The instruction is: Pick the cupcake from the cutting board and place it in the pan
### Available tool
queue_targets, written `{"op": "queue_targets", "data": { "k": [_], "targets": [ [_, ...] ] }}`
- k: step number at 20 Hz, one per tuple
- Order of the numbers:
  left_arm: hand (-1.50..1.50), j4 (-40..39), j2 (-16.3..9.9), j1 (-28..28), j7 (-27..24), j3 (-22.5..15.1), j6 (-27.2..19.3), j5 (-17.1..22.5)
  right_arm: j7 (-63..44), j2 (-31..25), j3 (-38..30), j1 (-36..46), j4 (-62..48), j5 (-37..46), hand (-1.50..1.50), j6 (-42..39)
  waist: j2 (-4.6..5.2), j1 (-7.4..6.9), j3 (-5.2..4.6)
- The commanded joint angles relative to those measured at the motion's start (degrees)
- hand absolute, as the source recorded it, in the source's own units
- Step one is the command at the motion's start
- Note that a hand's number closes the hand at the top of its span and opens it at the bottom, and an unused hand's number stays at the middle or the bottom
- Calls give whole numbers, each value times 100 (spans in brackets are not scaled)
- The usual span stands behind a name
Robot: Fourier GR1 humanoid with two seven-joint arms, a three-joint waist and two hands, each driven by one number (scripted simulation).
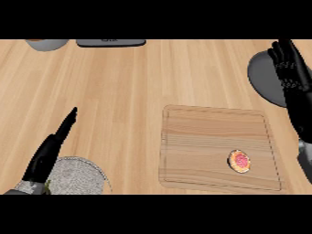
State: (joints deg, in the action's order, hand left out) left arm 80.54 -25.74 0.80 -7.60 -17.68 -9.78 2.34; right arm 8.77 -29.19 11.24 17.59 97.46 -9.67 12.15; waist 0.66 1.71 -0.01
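The right hand (294,68) was open, fingers straight, over the grey pan (263,77) at two o'clock. The left hand (50,148) was open too. The small round cupcake (239,161), pink on top, sat on the cutting board (212,137) at five o'clock on the wooden counter (118,87).

The counter (118,91) is pale, matt wood with long grain, the cutting board (212,132) a slightly darker smooth wood with a routed groove, the pan (263,77) plain matt grey, and the plate (80,176) speckled, stone-like grey
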Motion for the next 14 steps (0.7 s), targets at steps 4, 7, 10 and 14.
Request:
{"op": "queue_targets", "data": {
  "k": [4,7,10,14],
  "targets": [
    [0,270,746,436,567,75,443,935,-123,-275,1304,293,-201,715,150,-1090,-21,-347,-13],
    [0,166,913,209,677,-34,444,1074,175,-1790,1239,859,-99,2515,150,-1079,-244,-245,-225],
    [0,466,1307,343,1221,131,555,1771,1161,-760,1764,-46,-742,2906,-150,-233,-39,-235,13],
    [0,369,1375,653,1595,314,490,1810,2015,-483,1454,-42,-753,2782,-150,-179,-60,-169,3]
  ]
}}
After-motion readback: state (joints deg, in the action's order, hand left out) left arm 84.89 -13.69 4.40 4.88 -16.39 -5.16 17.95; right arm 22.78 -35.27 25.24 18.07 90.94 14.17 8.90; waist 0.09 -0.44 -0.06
